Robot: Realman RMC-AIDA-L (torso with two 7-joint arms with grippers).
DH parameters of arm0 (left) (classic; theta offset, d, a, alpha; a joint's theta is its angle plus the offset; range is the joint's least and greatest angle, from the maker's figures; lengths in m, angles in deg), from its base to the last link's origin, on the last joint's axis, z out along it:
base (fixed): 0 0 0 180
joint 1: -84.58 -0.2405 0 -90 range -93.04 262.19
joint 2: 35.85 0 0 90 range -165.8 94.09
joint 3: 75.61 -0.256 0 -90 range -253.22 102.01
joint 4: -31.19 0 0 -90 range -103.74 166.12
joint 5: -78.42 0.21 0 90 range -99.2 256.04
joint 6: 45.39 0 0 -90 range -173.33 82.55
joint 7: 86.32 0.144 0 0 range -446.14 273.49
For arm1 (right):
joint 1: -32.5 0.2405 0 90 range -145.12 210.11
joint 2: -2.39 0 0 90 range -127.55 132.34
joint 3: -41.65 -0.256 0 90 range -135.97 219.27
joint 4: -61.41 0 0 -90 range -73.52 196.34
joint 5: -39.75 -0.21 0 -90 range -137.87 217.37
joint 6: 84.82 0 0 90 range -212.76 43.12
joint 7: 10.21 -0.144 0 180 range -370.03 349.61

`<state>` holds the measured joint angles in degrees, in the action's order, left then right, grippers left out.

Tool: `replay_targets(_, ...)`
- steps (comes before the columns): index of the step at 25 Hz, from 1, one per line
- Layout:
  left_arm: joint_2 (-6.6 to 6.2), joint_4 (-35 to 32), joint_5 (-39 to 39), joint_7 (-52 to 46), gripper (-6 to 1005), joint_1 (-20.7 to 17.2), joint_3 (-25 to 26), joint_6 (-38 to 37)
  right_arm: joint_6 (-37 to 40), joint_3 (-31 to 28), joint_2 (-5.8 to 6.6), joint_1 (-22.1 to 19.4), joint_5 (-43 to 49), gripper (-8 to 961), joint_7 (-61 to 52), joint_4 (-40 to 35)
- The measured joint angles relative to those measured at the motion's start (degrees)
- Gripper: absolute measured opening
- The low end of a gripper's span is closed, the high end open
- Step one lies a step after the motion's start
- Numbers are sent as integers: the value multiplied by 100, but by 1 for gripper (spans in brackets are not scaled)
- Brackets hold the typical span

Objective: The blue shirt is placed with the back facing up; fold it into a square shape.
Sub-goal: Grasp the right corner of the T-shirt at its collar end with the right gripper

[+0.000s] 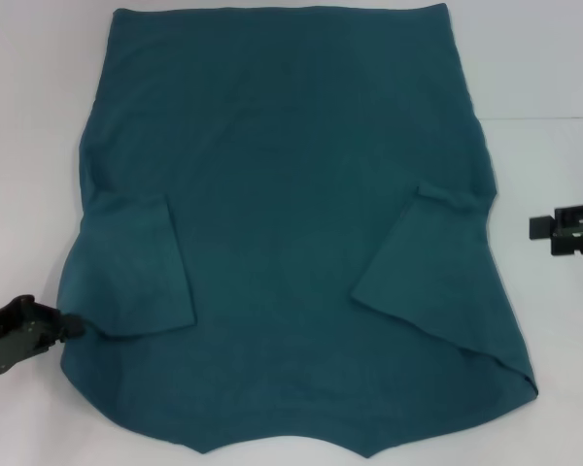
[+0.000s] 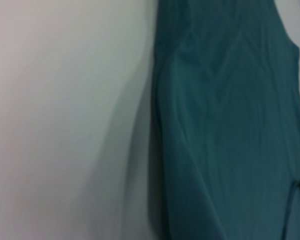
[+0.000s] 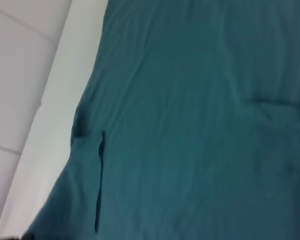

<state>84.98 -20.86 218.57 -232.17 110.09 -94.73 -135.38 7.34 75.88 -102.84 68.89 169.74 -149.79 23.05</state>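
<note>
The blue shirt (image 1: 291, 223) lies flat on the white table, plain side up, its hem at the far side and its collar end toward me. Both short sleeves are folded inward onto the body, one on the left (image 1: 141, 267) and one on the right (image 1: 423, 257). My left gripper (image 1: 63, 325) sits low on the table at the shirt's near left edge, its tip against the cloth by the shoulder. My right gripper (image 1: 539, 228) hovers off the shirt's right side, a short gap from the cloth. Each wrist view shows the shirt (image 2: 230, 130) (image 3: 190, 125) and none of that arm's own gripper.
Bare white table (image 1: 39, 116) flanks the shirt on both sides. The right wrist view shows the table's edge (image 3: 50, 100) with pale floor tiles (image 3: 15, 75) beyond it.
</note>
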Motion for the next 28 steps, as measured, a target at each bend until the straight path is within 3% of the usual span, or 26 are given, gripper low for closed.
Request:
replay_targets(7,-67,17,-110,43,18,69,23,-93,677,10,294,-282,15,618,122,-27)
replay_targets(12,-71,27,-114,46,18,103,24,-17,1012,42,367,-430,365,616,263,-27)
replay_targets(16,-81,99,-117,48,19,127,18,45,1070,44,267,-446,660,615,543,-9)
replay_targets(28,-86,178,-121,79,19,139,13,131,547,166,-213,-110,1675,610,1164,-37)
